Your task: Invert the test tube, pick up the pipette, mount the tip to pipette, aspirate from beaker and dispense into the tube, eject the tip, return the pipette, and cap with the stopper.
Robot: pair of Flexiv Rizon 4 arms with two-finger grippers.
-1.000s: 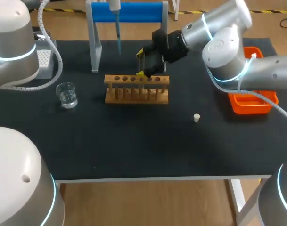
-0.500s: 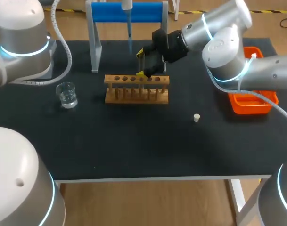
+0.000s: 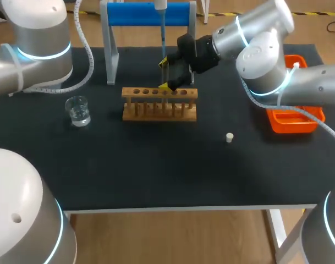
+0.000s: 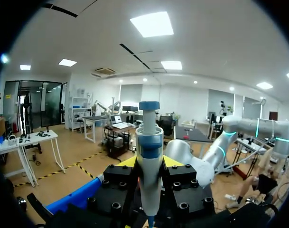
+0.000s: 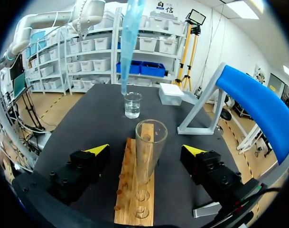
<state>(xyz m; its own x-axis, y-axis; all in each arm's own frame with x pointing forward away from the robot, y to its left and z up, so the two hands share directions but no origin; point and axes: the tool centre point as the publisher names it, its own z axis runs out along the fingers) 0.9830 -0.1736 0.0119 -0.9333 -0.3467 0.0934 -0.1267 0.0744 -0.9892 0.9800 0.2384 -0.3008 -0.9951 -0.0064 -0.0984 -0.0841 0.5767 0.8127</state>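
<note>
Clamps the pipette [image 4: 149, 142] in the left gripper [image 4: 149, 162], blue tip [image 5: 130, 42] hanging near the tube [image 5: 150, 147], upright in the mid-table rack [image 3: 156, 104] between the wide-spread, non-touching fingers of the right gripper [image 5: 145, 151].

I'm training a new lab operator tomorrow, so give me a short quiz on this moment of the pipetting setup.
1. True or false: the stopper already caps the test tube.
2. What holds the pipette? A) left arm's jaws B) right arm's jaws C) blue stand
3. Fill in: the test tube stands in the wooden ____.
Key: 1 false, it lies on the table; 2 A; 3 rack.
</note>
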